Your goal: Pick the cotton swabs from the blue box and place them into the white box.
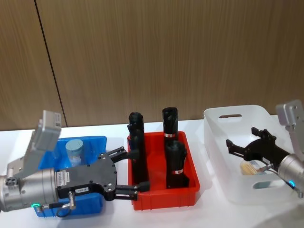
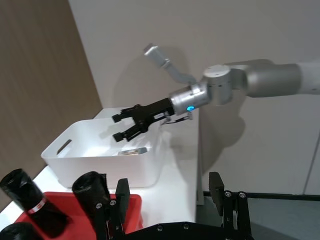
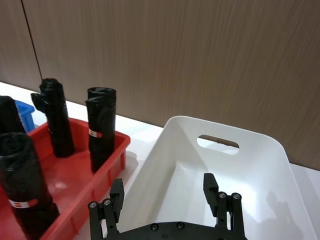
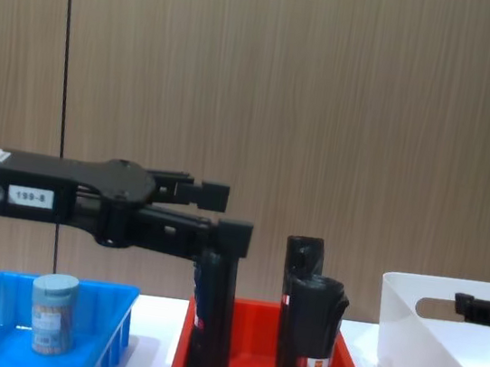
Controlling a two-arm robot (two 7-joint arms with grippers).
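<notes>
Treat swab jar (image 1: 74, 150) in blue box (image 1: 98, 140) as light, stiff, slippery; grip across body. Find left hand (image 1: 134, 169) open nearby, right hand (image 1: 241, 137) open over white box (image 1: 213, 114).

In the left wrist view we saw the left gripper (image 2: 169, 200) in the foreground, its black fingers (image 2: 216, 188) spread apart with nothing between them. Beyond it stood the white box (image 2: 95, 162) on the white table (image 2: 181, 172). The right gripper (image 2: 116, 128) reached over the box from a silver arm, its jaws parted and empty. Beneath it, a small cotton swabs jar (image 2: 133, 151) lay on the box floor. Black rolls (image 2: 91, 192) stood in the red bin (image 2: 136, 212) nearer us.
</notes>
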